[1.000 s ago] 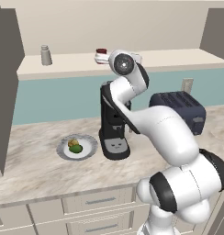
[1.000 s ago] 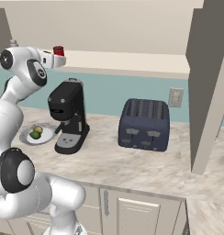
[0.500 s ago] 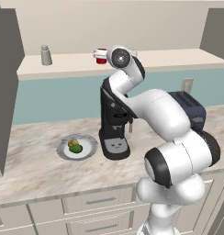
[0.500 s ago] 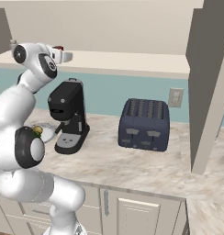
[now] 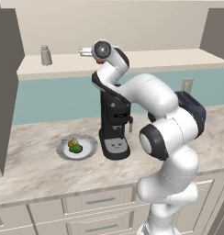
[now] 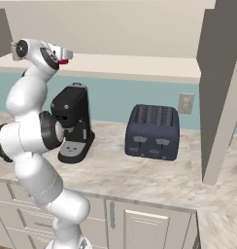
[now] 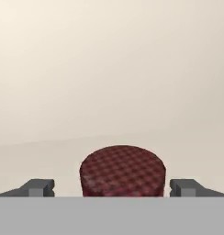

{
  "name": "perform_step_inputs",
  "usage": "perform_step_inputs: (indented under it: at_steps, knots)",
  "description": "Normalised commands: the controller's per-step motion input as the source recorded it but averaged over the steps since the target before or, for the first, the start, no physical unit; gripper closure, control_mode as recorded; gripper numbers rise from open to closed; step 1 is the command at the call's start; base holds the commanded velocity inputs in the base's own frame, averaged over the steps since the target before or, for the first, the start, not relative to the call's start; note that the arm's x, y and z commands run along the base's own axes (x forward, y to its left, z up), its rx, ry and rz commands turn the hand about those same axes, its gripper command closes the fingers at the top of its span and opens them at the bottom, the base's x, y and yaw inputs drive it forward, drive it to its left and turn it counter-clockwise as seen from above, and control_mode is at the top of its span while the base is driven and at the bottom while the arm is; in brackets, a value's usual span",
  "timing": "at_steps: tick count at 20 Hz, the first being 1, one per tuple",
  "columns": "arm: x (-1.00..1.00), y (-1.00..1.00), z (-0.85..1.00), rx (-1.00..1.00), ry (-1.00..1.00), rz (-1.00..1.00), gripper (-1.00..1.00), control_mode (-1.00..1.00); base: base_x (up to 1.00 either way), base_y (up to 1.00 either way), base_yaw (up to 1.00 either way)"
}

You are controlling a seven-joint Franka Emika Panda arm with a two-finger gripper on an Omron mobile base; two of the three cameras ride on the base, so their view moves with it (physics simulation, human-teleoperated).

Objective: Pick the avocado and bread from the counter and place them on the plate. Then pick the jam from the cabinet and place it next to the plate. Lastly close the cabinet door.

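1. While the arm reaches up into the cabinet [image 5: 132,59], the gripper [image 7: 112,188] stands with its jaws wide apart, one fingertip [image 7: 38,187] on either side of the jam [image 7: 122,170], clear of its sides.
2. The jam sits on the pale inner shelf, its dark red lid facing the hand camera; from the right base camera a bit of red [image 6: 62,62] shows just under the hand.
3. On the counter [image 5: 36,170], the plate [image 5: 63,150] lies just left of the black coffee machine [image 5: 114,124].
4. The bread [image 5: 72,143] and the avocado [image 5: 76,148] rest together on the plate, touching.
5. A grey-white shaker [image 5: 46,55] stands on the shelf, well to the left of the hand.
6. A dark blue toaster [image 6: 153,131] sits on the counter right of the coffee machine.
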Motion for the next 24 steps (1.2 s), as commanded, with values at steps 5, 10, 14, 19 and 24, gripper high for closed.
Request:
perform_step_inputs:
  at_steps: [5,10,14,19,24]
  knots:
    - [0.61,0.35,0.00,-0.07,0.14,0.00,-1.00,-1.00,0.00,0.00,0.00]
    - [0.24,0.01,-0.23,-0.11,0.06,0.00,-1.00,-1.00,0.00,0.00,0.00]
    - [-0.06,-0.15,-0.69,-0.20,0.00,0.00,-1.00,-1.00,0.00,0.00,0.00]
    - [-0.30,-0.14,-0.97,-0.28,0.07,0.01,1.00,-1.00,0.00,0.00,0.00]
    - [-0.58,-0.32,-0.48,-0.10,-0.03,0.00,1.00,-1.00,0.00,0.00,0.00]
